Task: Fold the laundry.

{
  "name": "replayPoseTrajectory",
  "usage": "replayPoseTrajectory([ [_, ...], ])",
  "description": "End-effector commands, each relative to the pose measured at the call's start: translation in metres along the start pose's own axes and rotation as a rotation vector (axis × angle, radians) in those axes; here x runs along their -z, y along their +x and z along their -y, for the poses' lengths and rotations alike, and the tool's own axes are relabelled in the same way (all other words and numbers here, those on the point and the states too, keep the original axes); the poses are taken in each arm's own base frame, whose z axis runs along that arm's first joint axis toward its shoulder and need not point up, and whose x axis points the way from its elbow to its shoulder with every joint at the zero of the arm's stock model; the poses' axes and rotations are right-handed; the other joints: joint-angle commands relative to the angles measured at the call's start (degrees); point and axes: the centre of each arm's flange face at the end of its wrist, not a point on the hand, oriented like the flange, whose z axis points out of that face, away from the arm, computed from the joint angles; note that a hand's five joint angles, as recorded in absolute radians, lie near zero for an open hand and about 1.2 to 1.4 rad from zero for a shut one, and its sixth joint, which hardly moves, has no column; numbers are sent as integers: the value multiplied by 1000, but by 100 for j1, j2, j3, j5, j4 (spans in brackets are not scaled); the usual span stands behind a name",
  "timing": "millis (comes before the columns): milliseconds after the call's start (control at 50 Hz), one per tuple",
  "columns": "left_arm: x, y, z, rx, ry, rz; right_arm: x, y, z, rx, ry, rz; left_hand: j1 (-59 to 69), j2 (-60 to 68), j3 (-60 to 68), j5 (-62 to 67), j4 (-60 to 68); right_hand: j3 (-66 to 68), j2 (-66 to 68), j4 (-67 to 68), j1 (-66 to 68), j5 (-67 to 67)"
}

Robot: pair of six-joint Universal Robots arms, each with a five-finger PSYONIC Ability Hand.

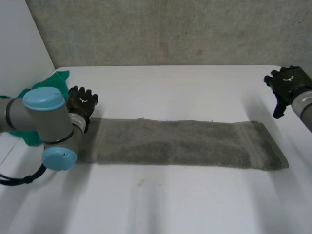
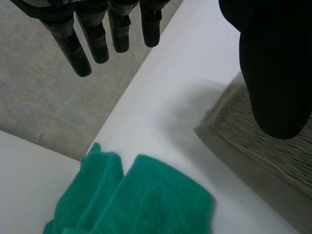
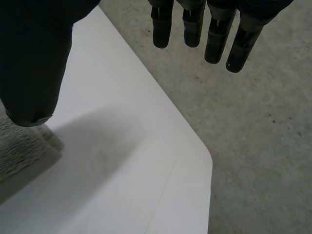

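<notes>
Grey towel (image 1: 185, 144) lying as long strip on table (image 1: 170, 209), between my hands. Left hand (image 1: 82, 102), right hand (image 1: 287, 85) both hanging loose-fingered, holding nothing. Risking snagging green cloth (image 1: 57, 78) beside left hand while grabbing towel end.

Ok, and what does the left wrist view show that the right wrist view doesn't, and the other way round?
Left wrist view, not the right: a crumpled green cloth at the table edge, past the left hand fingertips. Right wrist view, not the left: the table's rounded corner, beyond the right hand. Both: an end of the grey towel beside the hand, white table, concrete floor, and that arm's own hand with straight fingers, holding nothing.
</notes>
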Motion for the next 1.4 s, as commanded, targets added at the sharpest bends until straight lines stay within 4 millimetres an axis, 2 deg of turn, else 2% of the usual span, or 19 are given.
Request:
replayPoseTrajectory([
  [20, 40, -7, 1, 7, -27, -27, 48, 0, -26, -78, -139, 119, -109, -153, -187, -290, -171, -214, -246, -316, -130, -389],
  [100, 54, -9, 2, 18, -29, -33, 67, -11, -49, -152, -221, 223, -109, -153, -187, -290, -171, -214, -246, -316, -130, -389],
  [180, 64, -6, 4, 48, -20, -57, 78, -24, -67, -206, -241, 287, -109, -153, -187, -290, -171, 784, 752, 682, 868, 609],
  [460, 68, 5, 2, 106, -22, -93, 69, -44, -98, -194, -192, 268, -104, -148, -182, -285, -166, 2467, 2435, 2366, 2551, 2292],
  [540, 69, 6, 1, 106, -23, -94, 64, -45, -101, -189, -189, 261, -104, -148, -182, -285, -166, 3978, 3946, 3876, 4062, 3803],
  [580, 69, 6, 1, 106, -22, -93, 60, -43, -102, -180, -178, 247, -104, -148, -182, -285, -166, 6776, 6744, 6674, 6860, 6601],
  [700, 71, 5, 2, 107, -18, -90, 55, -30, -100, -160, -156, 194, -104, -148, -182, -285, -166, 6786, 6754, 6684, 6870, 6611],
  [800, 72, 4, 3, 108, -15, -88, 44, 28, -117, -115, -200, 10, -104, -148, -182, -285, -166, 6786, 6754, 6684, 6870, 6611],
  [880, 73, 2, 5, 108, -10, -84, 39, 52, -119, -15, -224, -70, -109, -153, -187, -290, -171, 6786, 6754, 6684, 6870, 6611],
  [980, 73, 2, 5, 110, -10, -82, 35, 55, -110, 106, -221, -87, -109, -153, -187, -290, -171, 6786, 6754, 6684, 6870, 6611],
  [1080, 75, 1, 6, 110, -8, -79, 34, 9, -43, 156, -16, 6, -109, -153, -187, -290, -171, 6786, 6754, 6684, 6870, 6611],
  [1100, 76, 0, 7, 110, -5, -78, 37, -7, -18, 157, 63, 40, -109, -153, -187, -290, -171, 6786, 6754, 6684, 6870, 6611],
  [1160, 76, -1, 9, 111, 1, -72, 46, -36, 16, 159, 182, 100, -109, -153, -187, -290, -171, 6786, 6754, 6684, 6870, 6611],
  [1180, 77, -2, 10, 112, 6, -70, 53, -58, 37, 174, 265, 146, -109, -153, -187, -290, -171, 6786, 6754, 6684, 6870, 6611],
  [1240, 77, -4, 12, 114, 9, -64, 68, -94, 68, 199, 398, 222, -109, -153, -187, -290, -171, 6786, 6754, 6684, 6870, 6611],
  [1260, 77, -6, 13, 115, 14, -60, 79, -118, 85, 210, 481, 275, -109, -153, -187, -290, -171, 6786, 6754, 6684, 6870, 6611],
  [1320, 78, -6, 14, 115, 18, -60, 92, -160, 98, 222, 561, 384, -109, -153, -187, -290, -171, 6786, 6754, 6684, 6870, 6611],
  [1340, 78, -6, 14, 115, 17, -58, 100, -186, 101, 231, 596, 459, -109, -153, -187, -290, -171, 6786, 6754, 6684, 6870, 6611],
  [1400, 78, -6, 14, 117, 15, -59, 110, -221, 102, 239, 628, 555, -109, -153, -187, -290, -171, 6786, 6754, 6684, 6870, 6611],
])
